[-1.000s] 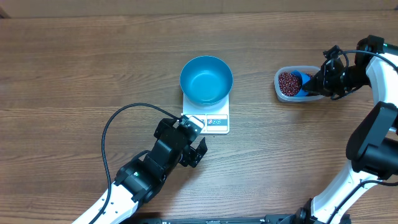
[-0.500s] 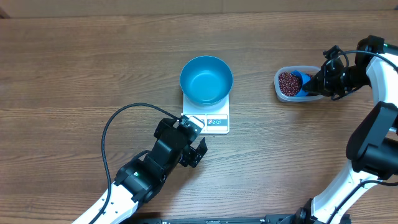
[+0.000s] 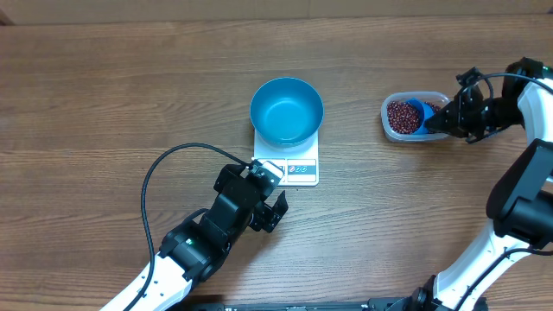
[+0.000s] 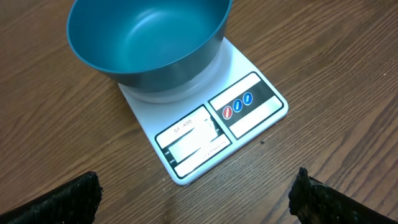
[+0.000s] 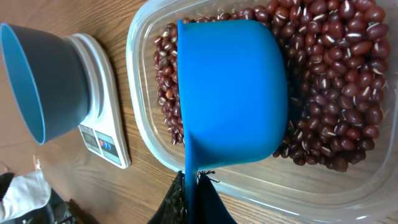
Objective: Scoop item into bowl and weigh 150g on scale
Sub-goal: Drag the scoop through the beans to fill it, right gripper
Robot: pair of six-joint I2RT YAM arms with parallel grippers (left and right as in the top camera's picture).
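Clenched on the handle of the blue scoop (image 5: 230, 93), the right gripper (image 5: 196, 198) has drawn back slightly, yet the scoop just ahead still sits among the beans (image 5: 336, 93), so the bowl (image 3: 286, 110) remains empty.

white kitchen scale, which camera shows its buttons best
Left wrist view: the small white rectangular digital kitchen scale sits close, buttons and display plain. Overhead shows it small, half under the round teal-blue bowl. Right wrist shows it sideways, distant.

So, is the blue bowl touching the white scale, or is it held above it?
Touching. The left wrist view shows the bowl resting with its base directly on the scale, with no gap between them.
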